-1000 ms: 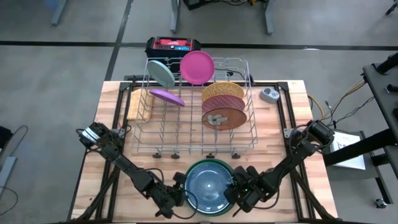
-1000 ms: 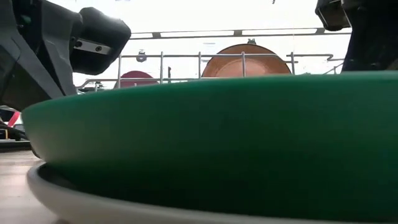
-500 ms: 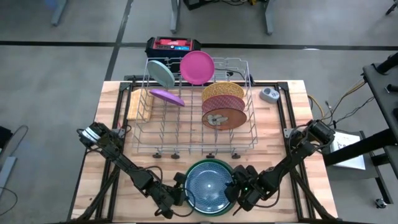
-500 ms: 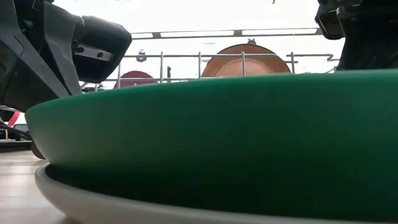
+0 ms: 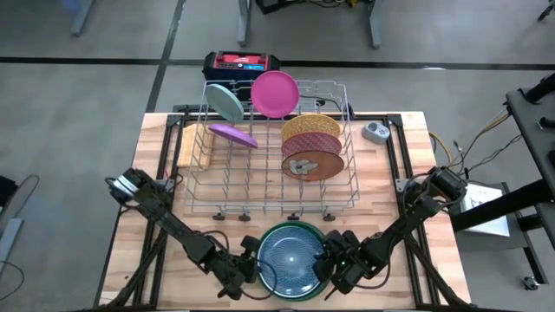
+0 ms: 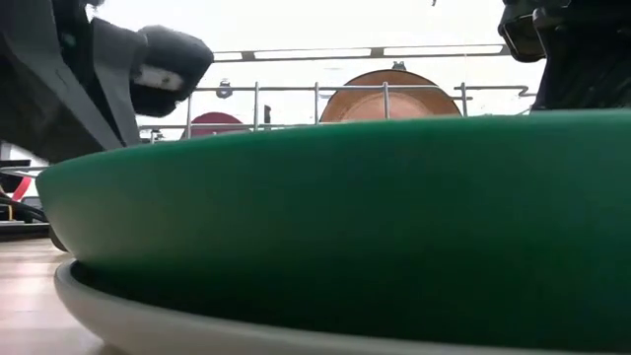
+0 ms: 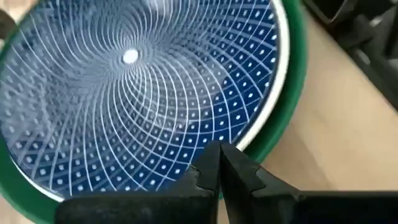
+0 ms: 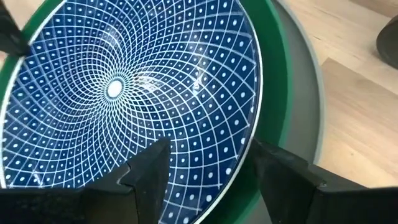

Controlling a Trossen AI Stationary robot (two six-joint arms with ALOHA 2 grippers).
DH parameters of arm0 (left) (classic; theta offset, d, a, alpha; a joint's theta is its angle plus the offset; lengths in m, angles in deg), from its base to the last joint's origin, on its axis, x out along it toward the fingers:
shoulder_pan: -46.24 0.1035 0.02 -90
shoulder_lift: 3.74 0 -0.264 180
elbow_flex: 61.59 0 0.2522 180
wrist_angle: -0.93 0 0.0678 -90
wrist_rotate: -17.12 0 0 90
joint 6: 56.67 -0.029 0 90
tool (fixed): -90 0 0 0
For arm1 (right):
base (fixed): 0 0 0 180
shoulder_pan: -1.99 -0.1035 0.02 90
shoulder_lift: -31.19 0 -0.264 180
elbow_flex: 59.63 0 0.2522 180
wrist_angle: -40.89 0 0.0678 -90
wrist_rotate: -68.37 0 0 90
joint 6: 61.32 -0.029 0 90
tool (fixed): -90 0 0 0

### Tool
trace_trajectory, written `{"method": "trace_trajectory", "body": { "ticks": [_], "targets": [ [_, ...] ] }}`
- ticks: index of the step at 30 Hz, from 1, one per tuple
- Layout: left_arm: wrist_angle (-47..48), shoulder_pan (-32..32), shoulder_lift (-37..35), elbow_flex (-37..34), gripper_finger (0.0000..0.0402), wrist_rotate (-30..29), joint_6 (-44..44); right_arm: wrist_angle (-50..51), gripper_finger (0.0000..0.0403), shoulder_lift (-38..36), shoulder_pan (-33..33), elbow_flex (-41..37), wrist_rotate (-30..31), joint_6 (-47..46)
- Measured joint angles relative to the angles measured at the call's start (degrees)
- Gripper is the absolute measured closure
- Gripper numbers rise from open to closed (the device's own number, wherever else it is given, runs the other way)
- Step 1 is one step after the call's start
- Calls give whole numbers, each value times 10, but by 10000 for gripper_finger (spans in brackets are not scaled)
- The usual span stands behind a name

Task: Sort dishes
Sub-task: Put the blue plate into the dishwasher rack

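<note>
Stack of dishes, front edge of worktop (image 5: 156,156), both tools at its rim.

Blue patterned plate (image 5: 292,264) nested in green plate (image 5: 308,230) over a pale plate (image 6: 148,320). Left tool (image 7: 219,163): fingers together, at the blue plate's edge. Right tool (image 8: 208,163): fingers spread, straddling the blue rim. Wire rack (image 5: 269,204) behind holds pink plate (image 5: 275,93), yellow, maroon and brown plates.

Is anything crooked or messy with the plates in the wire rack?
Yes. In the silver wire dish rack, the round purple plate lies nearly flat across the wires, while the round pink plate and the patterned yellow plate stand on edge. Nothing looks spilled or broken.
</note>
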Motion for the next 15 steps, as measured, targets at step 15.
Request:
{"method": "trace_trajectory", "body": {
  "ticks": [15],
  "targets": [
    [-97, 26, 67, -4, 401, -2, -9, -20, 195, 0, 1, -2, 14, 5]
  ]
}}
